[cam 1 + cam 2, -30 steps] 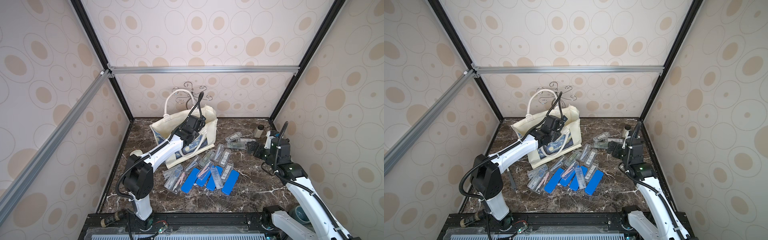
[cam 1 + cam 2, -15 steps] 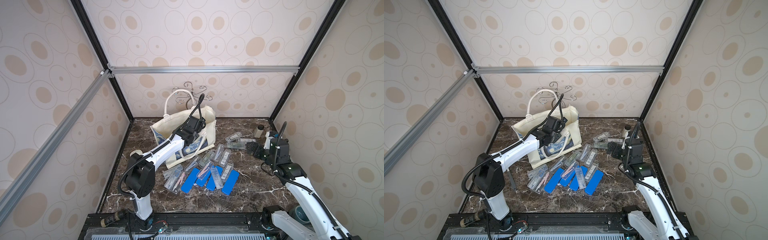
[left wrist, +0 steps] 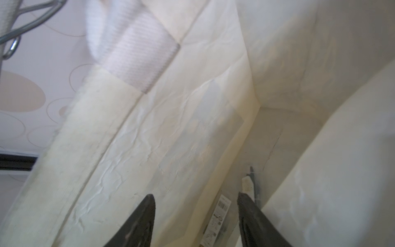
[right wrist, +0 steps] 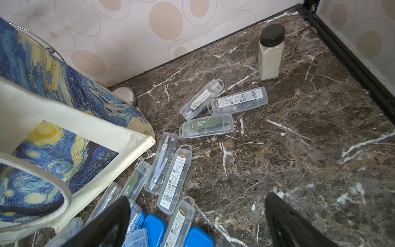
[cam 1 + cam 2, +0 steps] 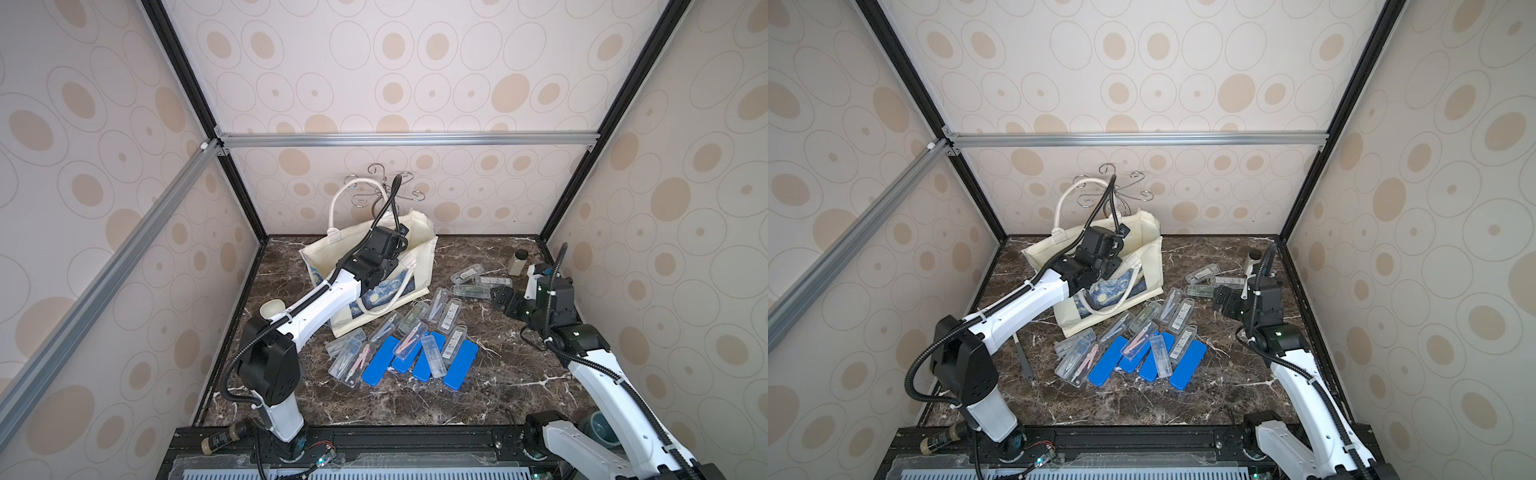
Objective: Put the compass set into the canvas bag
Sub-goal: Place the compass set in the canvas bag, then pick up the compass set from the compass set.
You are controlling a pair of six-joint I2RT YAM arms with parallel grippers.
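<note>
Left end effector (image 3: pixel 194 197) sitting spread open inside the canvas bag (image 5: pixel 422 239), bag standing at the far side of the desk (image 5: pixel 498 374), clear compass set (image 3: pixel 222 210) lying at the bag's bottom between the tips, right end effector (image 4: pixel 196 197) hanging wide open over the desk's right side, more compass cases (image 5: pixel 451 347) lying near the bag.

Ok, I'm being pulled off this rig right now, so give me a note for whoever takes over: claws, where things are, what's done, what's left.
Left claw: open, inside the canvas bag, one clear compass case lying loose between its jaws.
Right claw: open, empty, above the table.
Done: that case is in the bag; another item can be seen beside it.
Left: the clear cases and blue cases piled on the table beside the bag.
</note>
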